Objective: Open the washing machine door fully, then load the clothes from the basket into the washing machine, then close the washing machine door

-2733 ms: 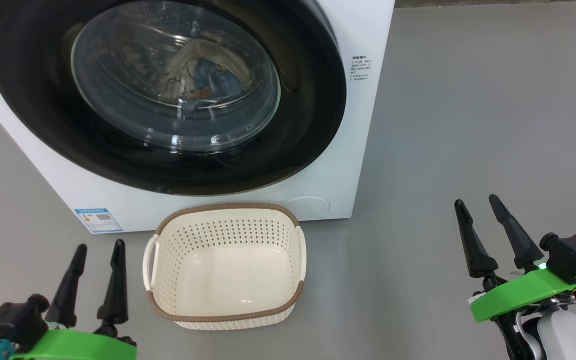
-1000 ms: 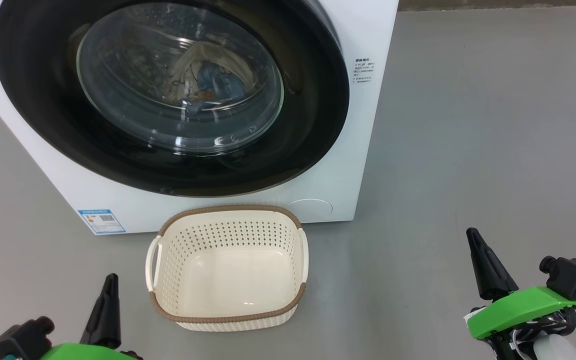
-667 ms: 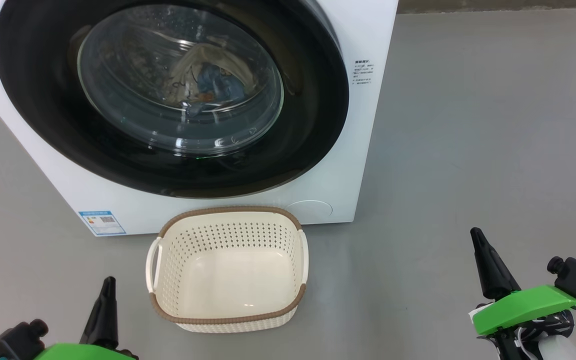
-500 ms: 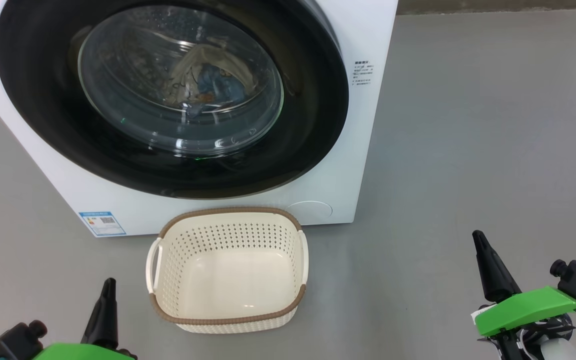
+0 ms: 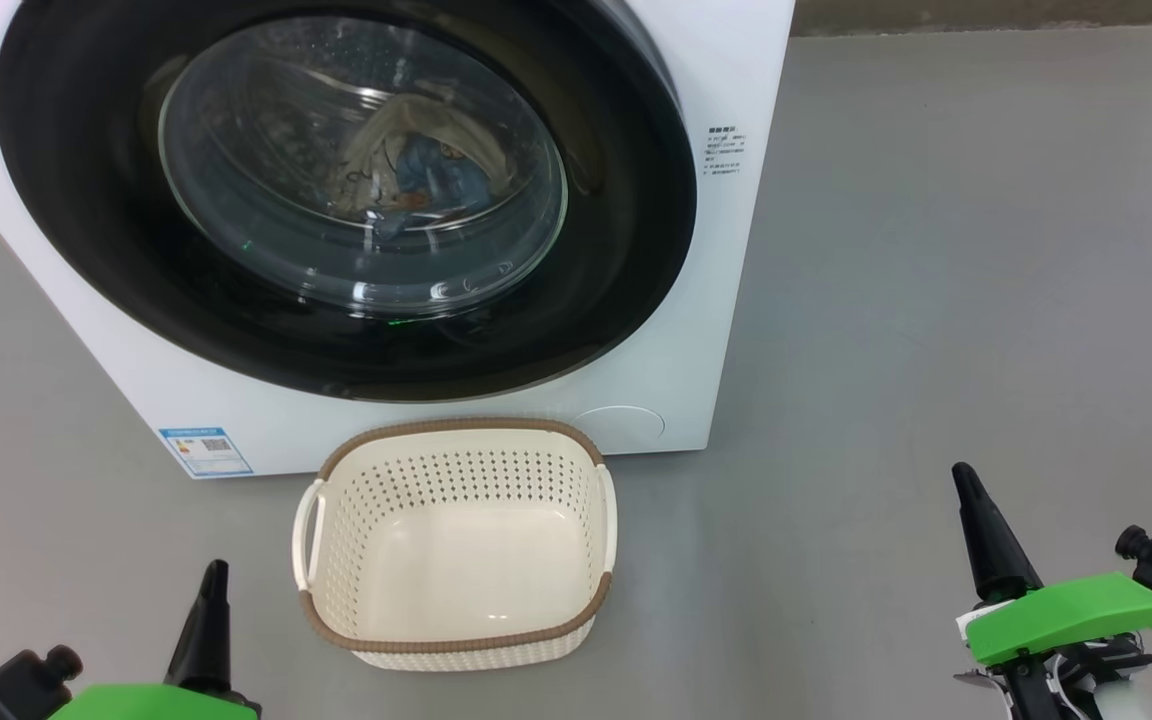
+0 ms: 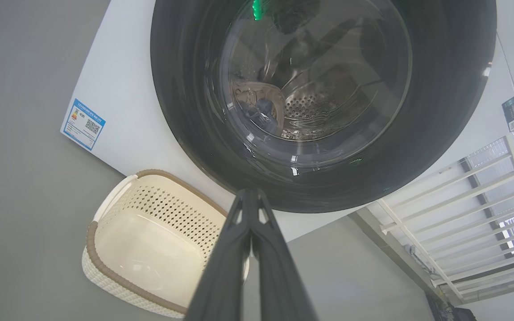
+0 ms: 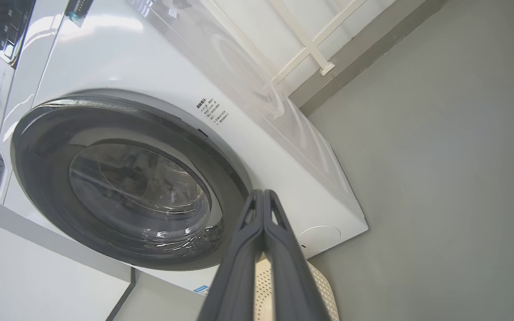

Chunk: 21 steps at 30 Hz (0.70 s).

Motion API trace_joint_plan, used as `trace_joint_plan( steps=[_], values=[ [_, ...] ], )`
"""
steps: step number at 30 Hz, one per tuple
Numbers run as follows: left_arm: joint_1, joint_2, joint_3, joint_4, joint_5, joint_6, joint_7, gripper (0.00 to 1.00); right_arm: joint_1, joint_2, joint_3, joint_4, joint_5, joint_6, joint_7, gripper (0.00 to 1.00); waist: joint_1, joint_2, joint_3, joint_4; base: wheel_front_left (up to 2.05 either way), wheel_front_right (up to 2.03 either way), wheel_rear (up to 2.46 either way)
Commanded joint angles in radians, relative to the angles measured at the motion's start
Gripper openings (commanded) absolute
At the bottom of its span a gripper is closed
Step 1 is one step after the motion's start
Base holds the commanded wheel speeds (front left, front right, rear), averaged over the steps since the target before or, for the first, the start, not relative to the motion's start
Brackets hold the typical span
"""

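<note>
Left gripper (image 6: 250, 196) and right gripper (image 7: 263, 194), pinched closed on nothing, are hovering either side of the empty basket (image 5: 456, 430); the door (image 5: 626, 230) probably needs a latch check.

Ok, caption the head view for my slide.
Washer door shut with clothes inside, basket empty, left gripper and right gripper shut.

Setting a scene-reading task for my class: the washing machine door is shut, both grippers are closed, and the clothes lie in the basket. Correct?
No: the head view shows the basket empty; the clothes lie behind the washing machine door.
</note>
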Motion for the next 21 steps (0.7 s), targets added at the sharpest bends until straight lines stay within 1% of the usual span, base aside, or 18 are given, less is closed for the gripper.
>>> trace_joint_plan(
  steps=[1,21],
  values=[
    [-0.043,0.009,0.026,-0.016,-0.028,-0.001,0.009,0.00,-0.007,-0.003,0.000,-0.030,0.028,-0.001,0.007,0.00,-0.0001,-0.0001,-0.001,0.000,0.00,0.00,0.00],
    [-0.053,-0.007,0.060,0.001,-0.200,-0.002,0.067,0.00,0.005,0.019,-0.032,-0.037,0.217,-0.001,0.066,0.00,-0.0001,-0.0001,-0.011,-0.001,0.00,0.00,0.00]
  ],
)
